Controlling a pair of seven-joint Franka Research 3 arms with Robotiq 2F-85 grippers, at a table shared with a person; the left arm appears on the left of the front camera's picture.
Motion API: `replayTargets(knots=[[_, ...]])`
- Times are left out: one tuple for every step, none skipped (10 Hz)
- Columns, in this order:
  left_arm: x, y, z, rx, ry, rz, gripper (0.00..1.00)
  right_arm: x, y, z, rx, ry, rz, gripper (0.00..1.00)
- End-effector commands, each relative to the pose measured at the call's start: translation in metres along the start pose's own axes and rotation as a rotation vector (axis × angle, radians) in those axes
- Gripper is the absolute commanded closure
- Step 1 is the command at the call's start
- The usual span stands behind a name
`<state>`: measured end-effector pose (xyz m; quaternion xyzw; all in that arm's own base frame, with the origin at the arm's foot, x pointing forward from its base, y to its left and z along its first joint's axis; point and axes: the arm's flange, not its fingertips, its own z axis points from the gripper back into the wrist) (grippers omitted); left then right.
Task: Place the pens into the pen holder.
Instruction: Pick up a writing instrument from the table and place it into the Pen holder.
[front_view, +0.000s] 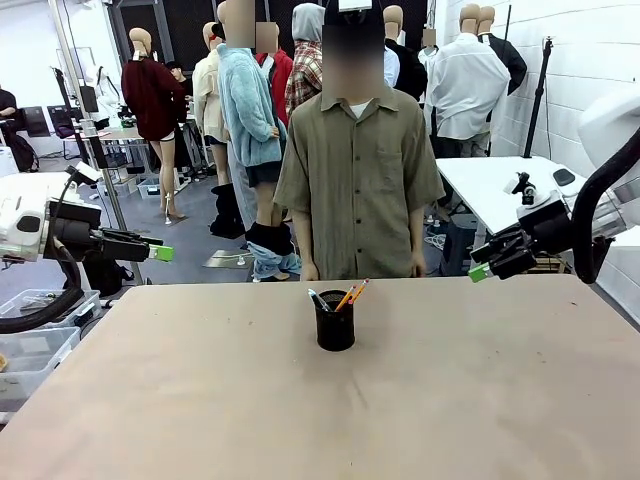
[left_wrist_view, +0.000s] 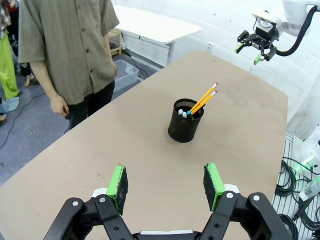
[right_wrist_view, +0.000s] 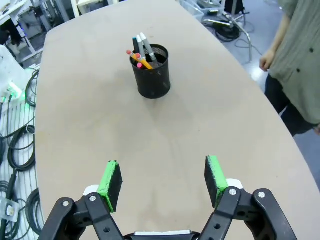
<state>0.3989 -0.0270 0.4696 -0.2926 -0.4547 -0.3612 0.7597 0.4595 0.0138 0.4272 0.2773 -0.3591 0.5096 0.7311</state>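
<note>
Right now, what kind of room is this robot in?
Probably a robot lab or workshop. Two robot arms with green-padded pincers, left and right, flank a plain table, cables lie on the floor, and storage bins sit beside it.

You can't see the pens' (front_view: 345, 297) lower lengths; the pen holder (front_view: 335, 325) hides them. The person's (left_wrist_view: 67, 45) legs are hidden behind the bench's (front_view: 200, 400) far edge.

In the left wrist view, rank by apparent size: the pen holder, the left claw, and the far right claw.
1. Left claw, largest, though it sits nearest the camera.
2. Pen holder.
3. Right claw, smallest, but farthest away, so true size is unsure.
</note>
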Motion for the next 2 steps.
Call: replayTargets(knots=[[-0.0033, 0.0009, -0.0029, -0.011, -0.023, -0.02, 0.2, 0.0018, -0.0022, -0.0012, 0.014, -0.005, -0.001, 0.17], [-0.0033, 0.0009, -0.0029, -0.011, -0.023, -0.02, 0.2, 0.0018, -0.0022, -0.0012, 0.014, -0.005, -0.001, 0.17]])
